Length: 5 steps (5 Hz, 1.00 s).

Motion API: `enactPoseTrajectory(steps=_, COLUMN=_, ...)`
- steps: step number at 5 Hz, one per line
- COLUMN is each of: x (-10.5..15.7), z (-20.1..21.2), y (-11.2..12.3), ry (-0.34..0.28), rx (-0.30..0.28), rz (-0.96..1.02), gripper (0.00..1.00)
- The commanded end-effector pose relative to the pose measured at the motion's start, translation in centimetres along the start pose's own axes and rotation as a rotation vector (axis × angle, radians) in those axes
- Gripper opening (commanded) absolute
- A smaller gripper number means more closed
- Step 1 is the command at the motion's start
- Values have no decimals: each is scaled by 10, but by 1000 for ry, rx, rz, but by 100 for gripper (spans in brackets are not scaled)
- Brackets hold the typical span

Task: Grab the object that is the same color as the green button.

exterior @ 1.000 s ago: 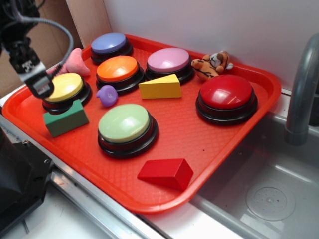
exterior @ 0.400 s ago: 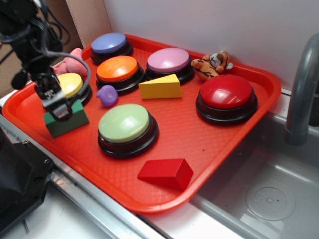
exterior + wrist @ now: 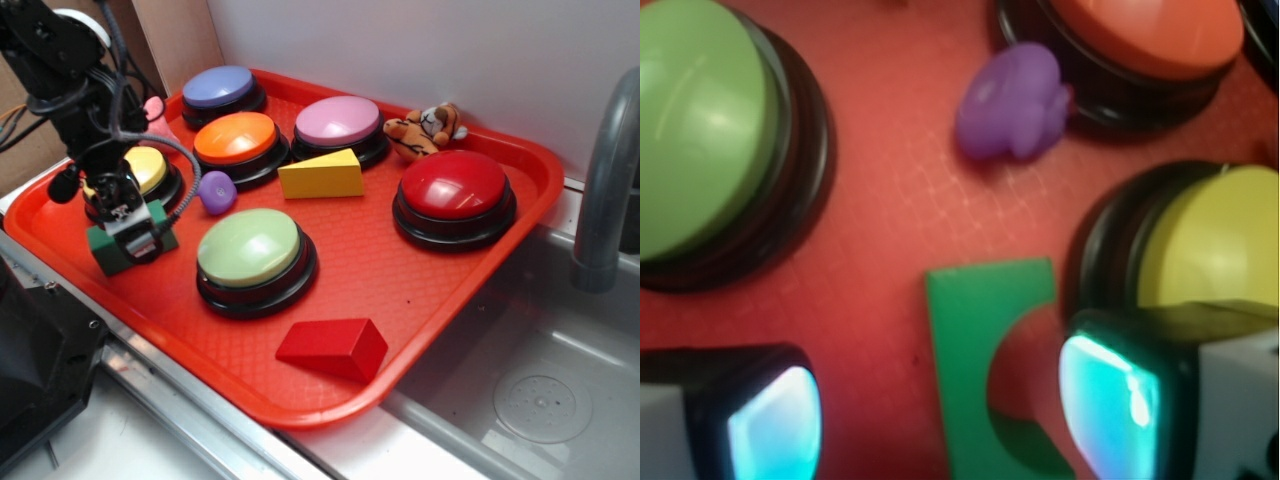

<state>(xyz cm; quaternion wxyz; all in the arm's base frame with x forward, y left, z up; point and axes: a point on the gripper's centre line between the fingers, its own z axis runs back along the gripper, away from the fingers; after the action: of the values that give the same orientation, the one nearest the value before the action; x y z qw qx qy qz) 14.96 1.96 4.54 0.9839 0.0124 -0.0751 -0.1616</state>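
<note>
Here, in the exterior view, the tool [image 3: 133,228] hangs low over the green block [image 3: 112,252], which sits on the red tray [image 3: 420,300] near its left front edge, just beside the yellow button [image 3: 145,172] and left of the green button [image 3: 249,248]. Farther back stand the orange button [image 3: 236,138], a purple toy [image 3: 216,190] and a yellow wedge [image 3: 322,175]; a red wedge [image 3: 333,348] lies near the front rim. In the wrist view the tool [image 3: 940,400] is spread wide, its two fingers [image 3: 775,415] at either side of the block [image 3: 975,350] (the right one seems to overlap the block's notched edge, so contact is unclear). The green button [image 3: 700,130] fills the upper left, the toy [image 3: 1012,100] lies above the block, and the yellow button [image 3: 1205,245] is at right.
</note>
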Motion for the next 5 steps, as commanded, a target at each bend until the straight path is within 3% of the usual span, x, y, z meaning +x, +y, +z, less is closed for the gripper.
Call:
enactPoseTrajectory(steps=1, x=3, z=-8, y=-4, ry=8, rx=19, rz=-9, gripper=100)
enactPoseTrajectory(steps=3, x=0, z=-19, y=-4, ry=24, rx=15, rz=2, gripper=100)
enactPoseTrajectory(steps=4, x=-1, z=-25, y=-3, ry=28, rx=8, rz=5, gripper=92)
enactPoseTrajectory(steps=5, x=-1, z=-29, y=-2, ry=60, rx=30, rz=24, gripper=0)
